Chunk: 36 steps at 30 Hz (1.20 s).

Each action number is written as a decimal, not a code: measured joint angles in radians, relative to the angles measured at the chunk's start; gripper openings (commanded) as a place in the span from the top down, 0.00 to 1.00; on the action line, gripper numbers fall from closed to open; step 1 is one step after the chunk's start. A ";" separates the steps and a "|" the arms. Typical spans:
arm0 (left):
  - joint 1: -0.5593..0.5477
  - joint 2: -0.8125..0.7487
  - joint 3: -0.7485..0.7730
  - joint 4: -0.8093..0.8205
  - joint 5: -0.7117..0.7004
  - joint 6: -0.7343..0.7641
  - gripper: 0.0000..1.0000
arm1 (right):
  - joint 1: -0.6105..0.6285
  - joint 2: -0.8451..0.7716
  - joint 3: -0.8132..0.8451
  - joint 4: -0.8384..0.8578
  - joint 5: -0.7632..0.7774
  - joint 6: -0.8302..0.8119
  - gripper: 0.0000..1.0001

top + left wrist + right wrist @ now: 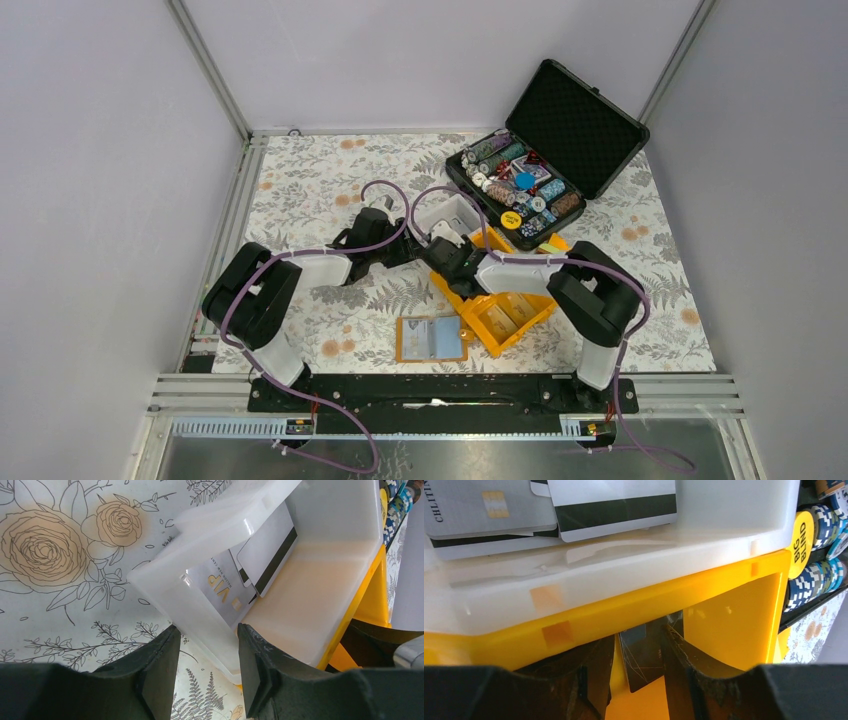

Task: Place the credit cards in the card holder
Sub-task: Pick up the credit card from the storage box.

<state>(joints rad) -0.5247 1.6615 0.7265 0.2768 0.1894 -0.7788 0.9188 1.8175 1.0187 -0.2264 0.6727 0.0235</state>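
Observation:
The card holder (430, 338) lies open on the table near the front, orange with pale blue-grey pockets. Several pale credit cards lie in a white translucent bin (447, 213): a VIP card (225, 587) and a card with a black stripe (267, 552), which also show in the right wrist view (614, 502). My left gripper (207, 640) is closed on the white bin's near corner. My right gripper (639, 640) is open inside the orange bin (724, 610), its jaws on either side of a dark card (644, 655) that leans on the right finger.
The orange compartment bin (500, 312) sits beside the card holder, partly under the right arm. An open black case (545, 150) full of poker chips stands at the back right. Both grippers (405, 245) (447, 252) crowd the white bin. Frame rails border the table.

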 measured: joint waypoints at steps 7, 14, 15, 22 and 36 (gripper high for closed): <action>0.000 0.000 0.000 0.001 -0.006 0.000 0.82 | 0.021 0.026 -0.001 0.012 0.057 -0.001 0.61; 0.000 0.000 0.000 0.002 -0.010 0.000 0.82 | 0.041 0.044 -0.002 0.014 0.134 0.000 0.68; 0.000 0.000 0.000 0.002 -0.010 0.000 0.82 | 0.041 0.044 -0.002 0.010 0.140 0.000 0.69; 0.000 0.000 0.000 0.002 -0.010 0.000 0.82 | 0.037 0.032 0.000 -0.012 0.157 0.006 0.73; 0.000 0.000 0.000 0.002 -0.010 0.000 0.82 | -0.064 -0.095 -0.003 0.009 -0.062 0.034 0.64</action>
<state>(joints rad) -0.5247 1.6615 0.7265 0.2783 0.1795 -0.7784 0.8543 1.7222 1.0161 -0.2176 0.6109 0.0574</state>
